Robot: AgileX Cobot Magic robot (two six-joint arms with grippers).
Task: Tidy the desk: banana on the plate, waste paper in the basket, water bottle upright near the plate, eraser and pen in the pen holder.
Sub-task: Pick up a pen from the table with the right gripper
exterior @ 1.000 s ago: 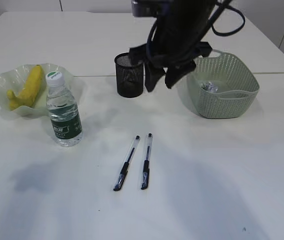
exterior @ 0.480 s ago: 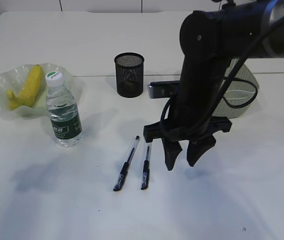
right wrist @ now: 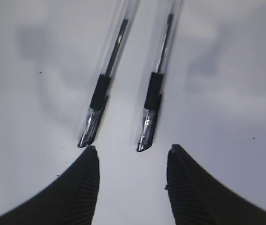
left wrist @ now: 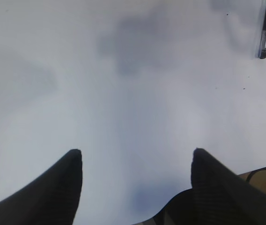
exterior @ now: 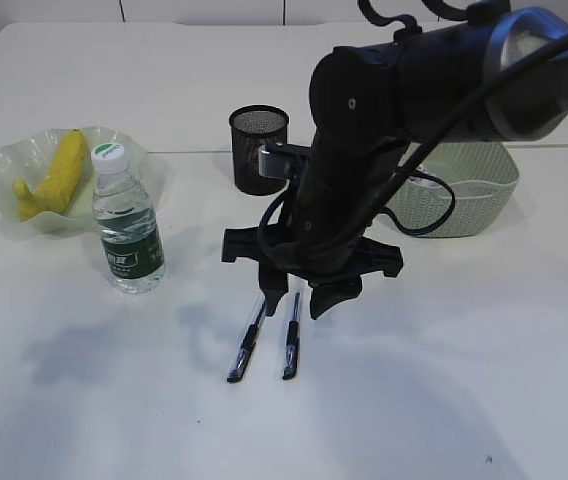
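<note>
Right gripper (exterior: 297, 300) low over two pens (exterior: 290, 335), jaws apart, tips straddling right pen's upper end. Pens side by side, narrow gap between, left pen (right wrist: 101, 89) just beside left fingertip. Bare table (exterior: 444, 390) right of pens and in front. Bottle (exterior: 126, 222) upright well left. Holder (exterior: 258, 148) and basket (exterior: 464, 195) behind arm. Left gripper (left wrist: 135, 159) open over bare table.

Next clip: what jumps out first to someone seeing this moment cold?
The big black right arm fills the middle of the exterior view, its open right gripper poised over two pens lying side by side on the white table. To the left, the water bottle stands upright beside the plate holding the banana.
</note>
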